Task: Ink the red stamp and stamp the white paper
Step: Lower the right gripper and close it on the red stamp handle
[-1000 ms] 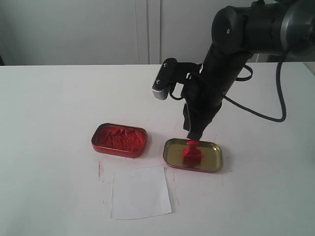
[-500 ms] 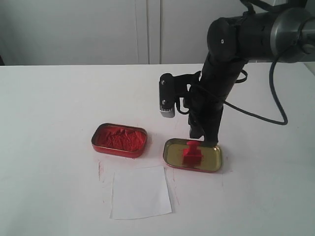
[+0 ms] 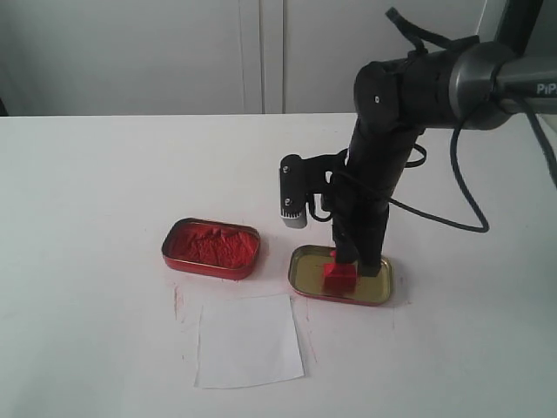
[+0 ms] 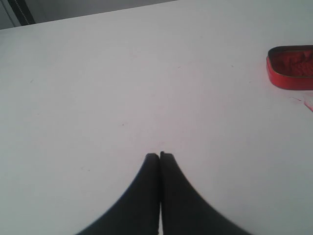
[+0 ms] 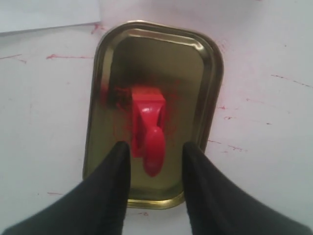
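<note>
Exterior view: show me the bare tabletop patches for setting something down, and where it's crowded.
Free: the table left of the ink tin; the near corner right of the white paper, past the gold lid. Crowded: the middle, where the open right tool straddles the red stamp.

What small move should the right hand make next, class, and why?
Probably close the right hand on the stamp. Its open fingers flank the stamp without gripping it. The stamp stands in the lid, and the paper is blank.
</note>
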Tool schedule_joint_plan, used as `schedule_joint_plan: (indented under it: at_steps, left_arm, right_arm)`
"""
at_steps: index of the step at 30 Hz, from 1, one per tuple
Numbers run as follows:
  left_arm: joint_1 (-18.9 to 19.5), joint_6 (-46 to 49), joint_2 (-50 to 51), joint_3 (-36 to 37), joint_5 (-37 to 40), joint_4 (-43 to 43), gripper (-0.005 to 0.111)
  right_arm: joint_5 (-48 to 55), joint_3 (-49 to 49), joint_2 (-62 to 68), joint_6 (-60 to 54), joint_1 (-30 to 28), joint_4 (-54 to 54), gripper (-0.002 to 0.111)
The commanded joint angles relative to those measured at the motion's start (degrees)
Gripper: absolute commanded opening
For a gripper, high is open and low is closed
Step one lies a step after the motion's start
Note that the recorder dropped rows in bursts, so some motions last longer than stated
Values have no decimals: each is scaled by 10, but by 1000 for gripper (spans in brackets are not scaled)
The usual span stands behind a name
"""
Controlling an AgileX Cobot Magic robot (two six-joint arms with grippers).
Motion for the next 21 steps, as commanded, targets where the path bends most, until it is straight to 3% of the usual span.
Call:
schedule_joint_plan:
  at_steps: [1,21]
  left_arm:
    - [0,2,-2,2,-2,-2,0]
    - [0,2,-2,2,-2,-2,0]
  right_arm:
    - [1,-3,10,-6,0,3,35]
    - [-23,-3,47,-6,0,15,35]
